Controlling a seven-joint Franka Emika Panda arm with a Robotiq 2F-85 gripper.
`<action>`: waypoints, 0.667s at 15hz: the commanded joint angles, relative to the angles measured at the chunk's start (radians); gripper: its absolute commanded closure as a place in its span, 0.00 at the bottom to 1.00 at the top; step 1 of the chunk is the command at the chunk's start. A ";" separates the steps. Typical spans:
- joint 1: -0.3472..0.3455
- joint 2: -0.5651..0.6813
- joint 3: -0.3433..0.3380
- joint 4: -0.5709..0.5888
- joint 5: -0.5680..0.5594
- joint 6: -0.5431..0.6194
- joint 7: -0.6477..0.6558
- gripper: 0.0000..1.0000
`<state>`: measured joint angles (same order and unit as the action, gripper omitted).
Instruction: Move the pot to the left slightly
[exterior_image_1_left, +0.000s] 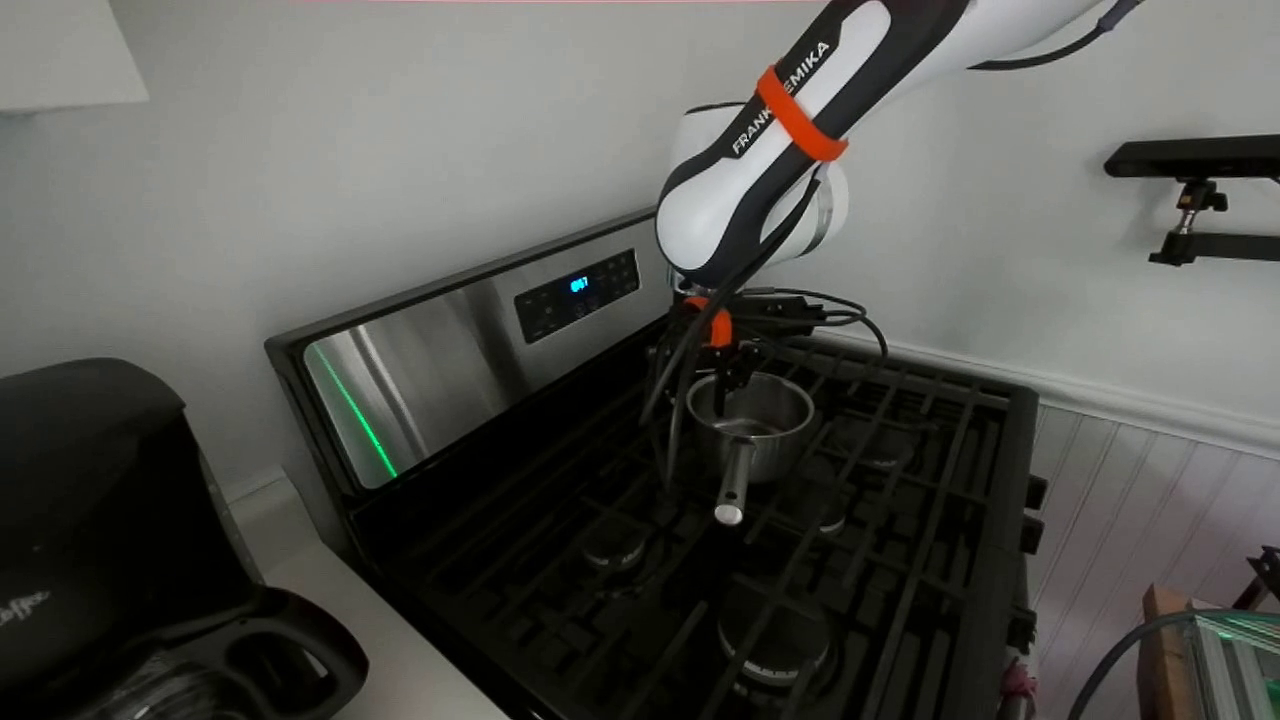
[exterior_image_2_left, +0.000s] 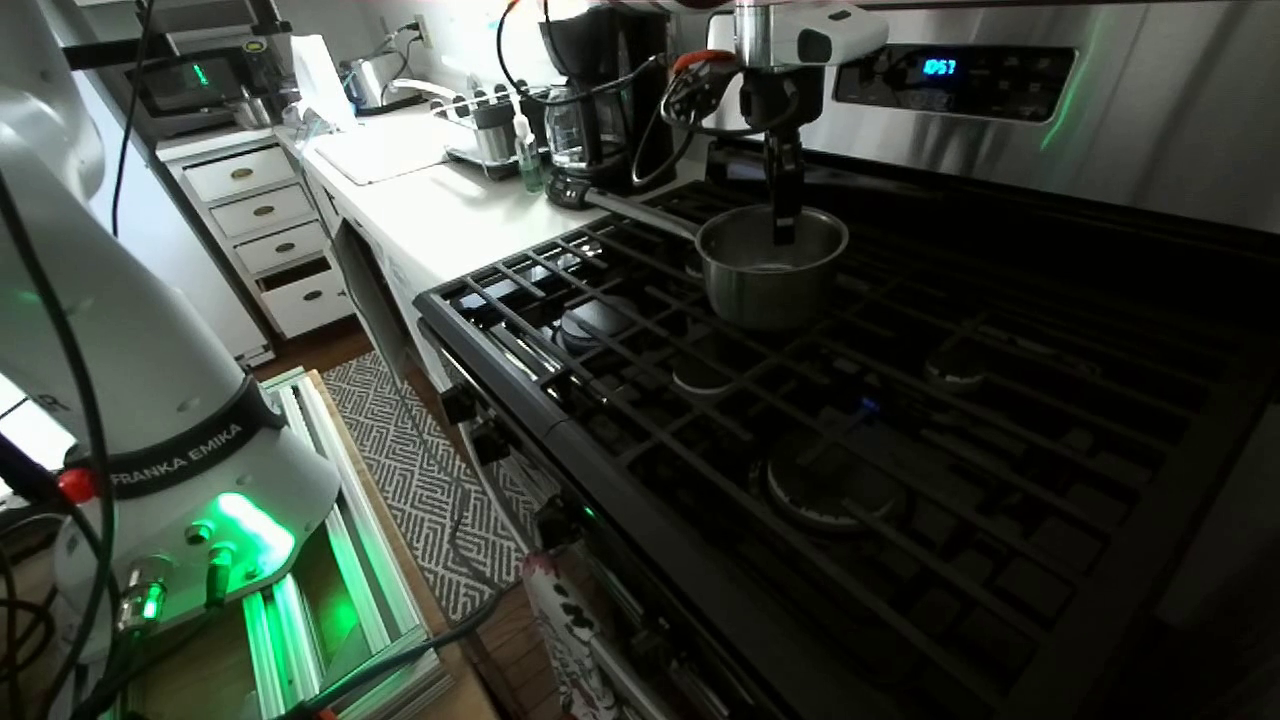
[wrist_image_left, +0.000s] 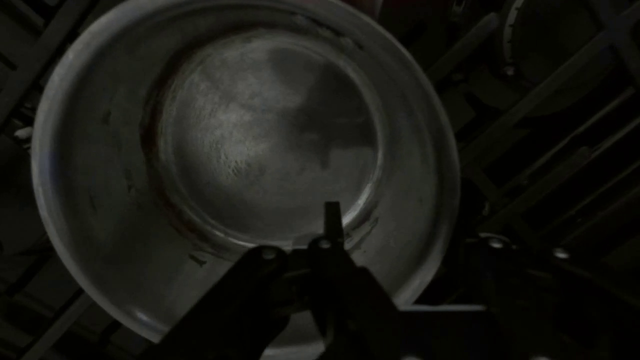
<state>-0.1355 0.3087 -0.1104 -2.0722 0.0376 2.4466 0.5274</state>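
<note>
Two jaws, well parted: one inside pot (exterior_image_2_left: 768, 292), other outside; contact unclear.

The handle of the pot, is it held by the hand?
No: in an exterior view, the handle sticks out free, while the hand points down over the pot's rim.

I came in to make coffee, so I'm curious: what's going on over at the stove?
A robot arm is working over the small metal pot on the stove; the job is to shift it slightly left. Its pincer straddles the rim of the pot, which stands upright with its handle toward the counter. The jaws are partly open; whether they're touching the pot, I can't make out.
</note>
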 joint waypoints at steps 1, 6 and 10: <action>0.021 0.026 -0.020 0.033 0.041 -0.005 -0.013 0.81; 0.030 0.022 -0.019 0.039 0.067 -0.018 -0.002 1.00; 0.040 0.020 -0.022 0.042 0.060 -0.031 0.007 0.98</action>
<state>-0.1220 0.3176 -0.1124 -2.0561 0.0769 2.4401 0.5297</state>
